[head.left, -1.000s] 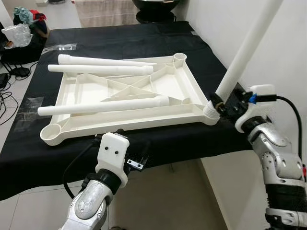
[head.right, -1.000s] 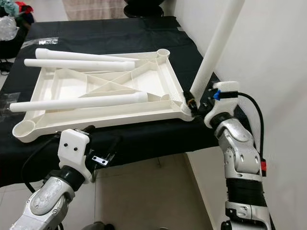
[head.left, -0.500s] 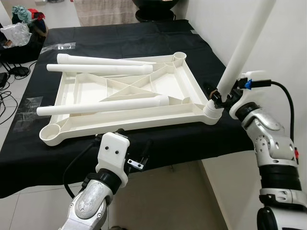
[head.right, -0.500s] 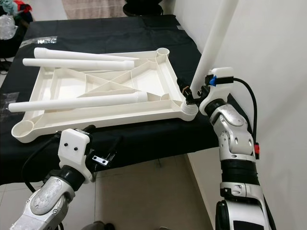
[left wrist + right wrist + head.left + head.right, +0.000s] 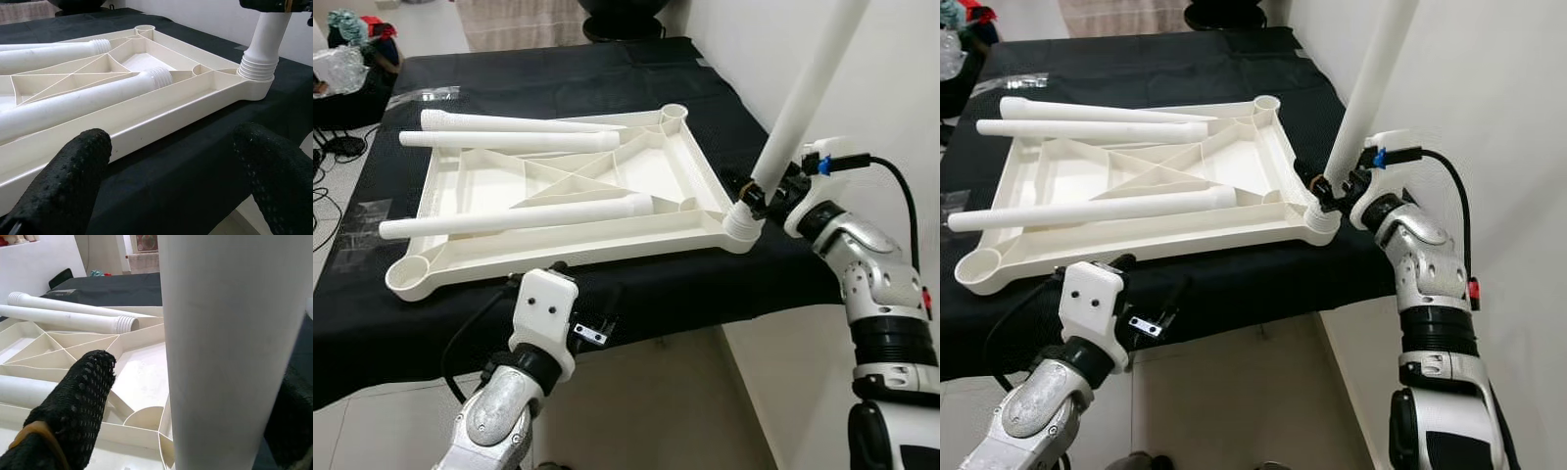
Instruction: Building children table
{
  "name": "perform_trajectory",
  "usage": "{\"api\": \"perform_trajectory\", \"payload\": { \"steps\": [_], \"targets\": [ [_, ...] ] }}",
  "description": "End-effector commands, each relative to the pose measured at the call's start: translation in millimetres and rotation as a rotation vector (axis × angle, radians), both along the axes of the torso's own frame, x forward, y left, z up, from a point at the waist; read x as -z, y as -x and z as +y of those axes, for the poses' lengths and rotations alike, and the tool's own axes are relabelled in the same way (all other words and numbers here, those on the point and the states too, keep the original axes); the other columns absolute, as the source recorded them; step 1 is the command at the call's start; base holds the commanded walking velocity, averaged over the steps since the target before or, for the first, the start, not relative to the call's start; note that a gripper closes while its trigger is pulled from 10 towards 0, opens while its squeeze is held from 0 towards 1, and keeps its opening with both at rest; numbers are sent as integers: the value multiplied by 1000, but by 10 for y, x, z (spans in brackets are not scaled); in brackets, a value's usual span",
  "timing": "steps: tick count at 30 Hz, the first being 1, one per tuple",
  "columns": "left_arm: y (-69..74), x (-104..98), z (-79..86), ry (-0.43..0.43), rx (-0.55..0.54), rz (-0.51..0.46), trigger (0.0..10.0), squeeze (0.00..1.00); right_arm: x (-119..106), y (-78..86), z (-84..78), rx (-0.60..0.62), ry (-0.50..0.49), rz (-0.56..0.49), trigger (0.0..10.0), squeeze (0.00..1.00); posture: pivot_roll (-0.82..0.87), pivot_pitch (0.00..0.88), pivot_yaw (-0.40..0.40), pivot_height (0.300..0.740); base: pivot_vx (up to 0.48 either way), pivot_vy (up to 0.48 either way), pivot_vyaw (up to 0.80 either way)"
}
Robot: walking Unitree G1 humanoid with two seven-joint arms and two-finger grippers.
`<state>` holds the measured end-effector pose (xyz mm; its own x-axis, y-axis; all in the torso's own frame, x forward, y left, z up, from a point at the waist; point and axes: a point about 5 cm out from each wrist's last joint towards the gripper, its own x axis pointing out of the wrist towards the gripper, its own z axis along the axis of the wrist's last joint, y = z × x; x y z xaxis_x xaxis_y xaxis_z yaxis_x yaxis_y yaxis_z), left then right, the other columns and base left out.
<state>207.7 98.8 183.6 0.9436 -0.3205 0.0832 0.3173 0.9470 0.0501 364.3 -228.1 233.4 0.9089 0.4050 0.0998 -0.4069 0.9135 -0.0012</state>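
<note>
At the upright leg (image 5: 798, 113) low on its shaft, right gripper (image 5: 751, 195) has its fingers open around it just above the threaded end. That end sits in the corner socket of the tabletop (image 5: 646, 171) nearest the right front corner of the black-covered table (image 5: 558, 69); leg leans slightly off vertical. Tabletop is white plastic, upside down, ribs up, near the table's front edge, with its right corner socket close to the right edge. Three loose legs (image 5: 514, 215) lie across it: two along the far side, one along the near side, threaded ends pointing right except the farthest leg's, which points left. Empty sockets show at the front left and far right corners. Left gripper (image 5: 171, 181) hovers off the table's front edge, fingers spread wide, holding nothing, facing the tabletop's near rim.
</note>
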Motion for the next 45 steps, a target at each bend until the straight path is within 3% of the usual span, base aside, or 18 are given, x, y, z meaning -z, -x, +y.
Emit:
{"api": "perform_trajectory", "payload": {
  "steps": [1,17,18,37,39,41,45],
  "targets": [
    [12,-13,-6,-7,0,-1,10000,0,-13,-35,65,-28,21,-5,10000,0,81,169,-62,740,0,0,0],
    [24,-33,-18,-2,0,-3,10000,0,-60,-174,76,9,43,-21,10000,0,80,175,-65,740,0,0,0],
    [25,-37,-22,-1,-1,-5,10000,0,-62,-192,84,32,50,-29,0,0,80,177,-67,740,0,0,0],
    [-23,-69,7,-12,-8,-22,10000,0,-50,-196,88,173,39,-89,0,0,81,177,-63,740,0,0,0],
    [-36,-82,15,-14,-11,-29,10000,0,-30,-193,109,227,33,-88,0,0,80,176,-63,740,0,0,0],
    [-60,-107,31,-16,-16,-40,10000,0,19,-186,141,355,49,-82,0,0,80,176,-63,740,0,0,0],
    [-76,-120,45,-18,-21,-46,10000,0,55,-177,219,464,53,-71,0,0,80,174,-63,740,0,0,0]
  ]
}}
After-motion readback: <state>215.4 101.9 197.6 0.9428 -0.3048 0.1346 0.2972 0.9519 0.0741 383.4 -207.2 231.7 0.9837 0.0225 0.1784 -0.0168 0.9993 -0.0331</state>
